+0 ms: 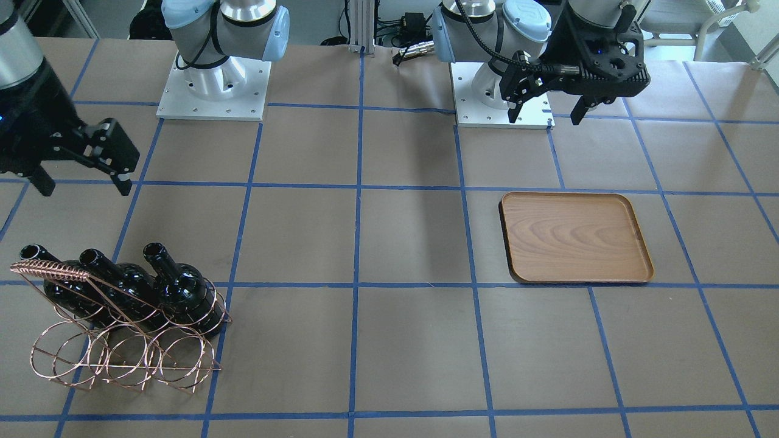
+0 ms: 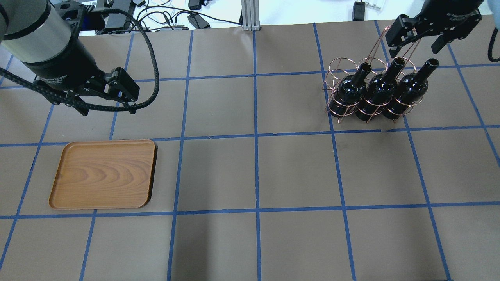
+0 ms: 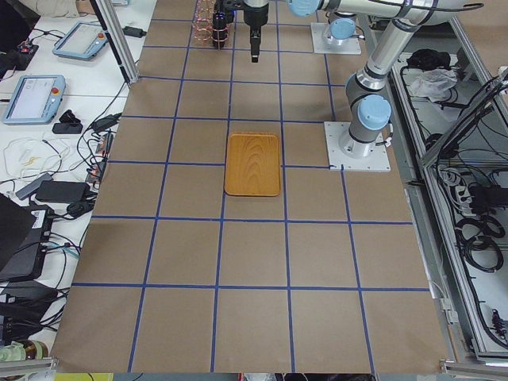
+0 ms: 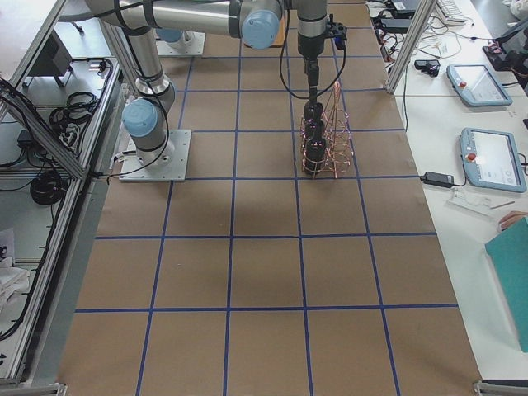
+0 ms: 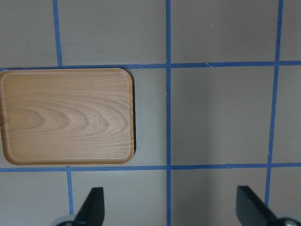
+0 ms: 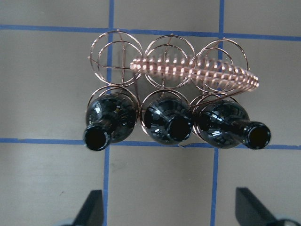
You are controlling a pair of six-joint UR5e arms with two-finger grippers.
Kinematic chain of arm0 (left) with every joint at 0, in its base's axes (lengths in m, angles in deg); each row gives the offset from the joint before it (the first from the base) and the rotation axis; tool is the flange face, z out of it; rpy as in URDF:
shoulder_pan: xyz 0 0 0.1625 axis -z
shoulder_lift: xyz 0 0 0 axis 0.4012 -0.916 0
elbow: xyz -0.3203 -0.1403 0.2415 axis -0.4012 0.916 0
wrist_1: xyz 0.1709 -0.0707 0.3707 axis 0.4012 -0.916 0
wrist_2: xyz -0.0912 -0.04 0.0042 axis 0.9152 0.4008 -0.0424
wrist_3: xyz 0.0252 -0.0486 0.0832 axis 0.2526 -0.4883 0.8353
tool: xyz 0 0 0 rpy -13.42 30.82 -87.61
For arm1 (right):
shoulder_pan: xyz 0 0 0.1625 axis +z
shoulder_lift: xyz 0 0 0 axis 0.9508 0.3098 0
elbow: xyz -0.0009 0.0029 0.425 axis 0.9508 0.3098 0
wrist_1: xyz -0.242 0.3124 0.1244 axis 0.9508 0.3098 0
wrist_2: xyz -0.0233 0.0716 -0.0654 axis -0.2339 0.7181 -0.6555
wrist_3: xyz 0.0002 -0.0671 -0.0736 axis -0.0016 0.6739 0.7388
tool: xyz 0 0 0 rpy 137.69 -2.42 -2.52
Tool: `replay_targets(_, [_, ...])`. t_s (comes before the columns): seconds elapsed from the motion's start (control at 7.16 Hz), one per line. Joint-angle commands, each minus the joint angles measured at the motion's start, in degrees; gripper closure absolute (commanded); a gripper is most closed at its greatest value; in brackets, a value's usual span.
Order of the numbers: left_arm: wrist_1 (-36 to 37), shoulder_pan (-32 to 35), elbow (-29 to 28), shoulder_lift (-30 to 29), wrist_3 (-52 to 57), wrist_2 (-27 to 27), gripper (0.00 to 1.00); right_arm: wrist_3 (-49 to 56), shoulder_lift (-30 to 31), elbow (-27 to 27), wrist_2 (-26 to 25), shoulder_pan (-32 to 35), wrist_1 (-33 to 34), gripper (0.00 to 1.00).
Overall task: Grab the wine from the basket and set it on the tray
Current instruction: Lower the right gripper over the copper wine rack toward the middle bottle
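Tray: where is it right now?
In the overhead view the tray lies left of centre, near the left gripper, far from the basket at right.

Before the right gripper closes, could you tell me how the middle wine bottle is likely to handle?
The middle wine bottle looks glossy glass, so probably slippery and breakable. Its round body would likely roll on the flat tray.

Left gripper [image 2: 107,110] raised above surface, pointing down, fingers spread wide. Right gripper [image 2: 413,51] also raised, pointing down, fingers apart.
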Motion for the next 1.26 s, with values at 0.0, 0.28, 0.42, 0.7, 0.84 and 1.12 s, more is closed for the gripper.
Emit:
replay_targets(0.0, [-0.2, 0.0, 0.0, 0.1, 0.0, -0.2, 0.0, -2.0, -3.2, -0.2, 0.5, -0.9, 1.7, 0.11])
replay_targets(0.28, [-0.2, 0.0, 0.0, 0.1, 0.0, -0.4, 0.0, -5.3, -5.6, -0.9, 0.4, -0.5, 5.0, 0.16])
replay_targets(0.42, [-0.2, 0.0, 0.0, 0.1, 0.1, -0.4, 0.0, -7.4, -5.9, -1.5, 0.4, 0.4, 5.5, 0.16])
replay_targets(0.7, [-0.3, -0.1, 0.0, 0.1, 0.1, -0.6, 0.0, -3.5, -8.1, -1.7, 0.4, 1.0, 7.0, 0.2])
replay_targets(0.84, [-0.4, -0.1, 0.0, 0.1, 0.1, -0.6, 0.0, -2.6, -8.2, -1.9, 0.0, 1.0, 7.0, 0.26])
replay_targets(1.12, [-0.6, -0.1, 0.0, 0.0, 0.2, -0.7, 0.0, -2.5, -8.2, -1.8, -0.1, 0.8, 6.9, 0.35])
